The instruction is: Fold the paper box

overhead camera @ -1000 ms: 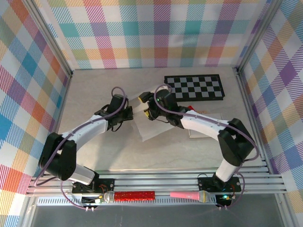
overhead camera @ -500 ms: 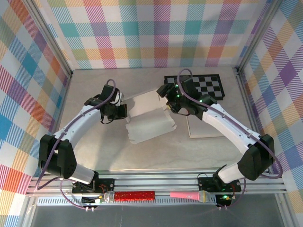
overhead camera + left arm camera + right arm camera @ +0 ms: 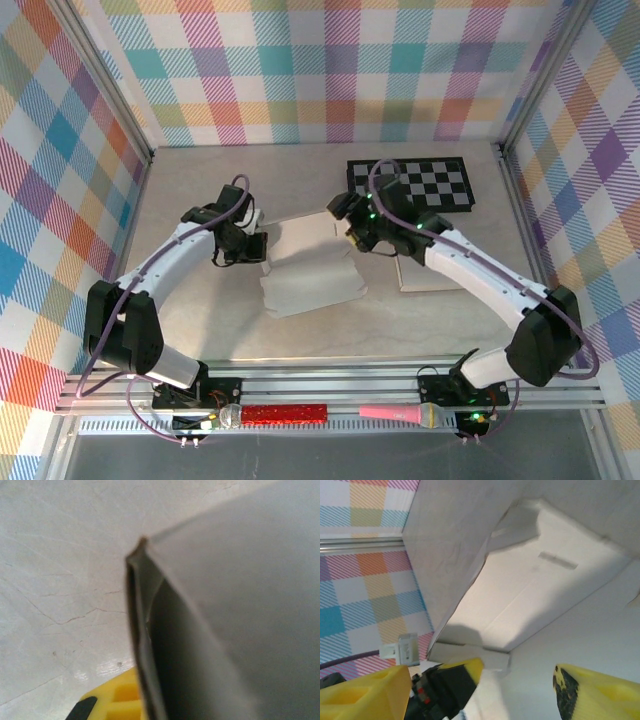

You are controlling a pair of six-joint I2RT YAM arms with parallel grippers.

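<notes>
The paper box [image 3: 312, 268], partly folded, lay at the centre of the worktop [image 3: 190, 310], below and left of the checkered board [image 3: 410, 185]. The left jaws were clamped tight on its left edge. The right jaws stood wide apart, empty, at its upper right corner.
</notes>
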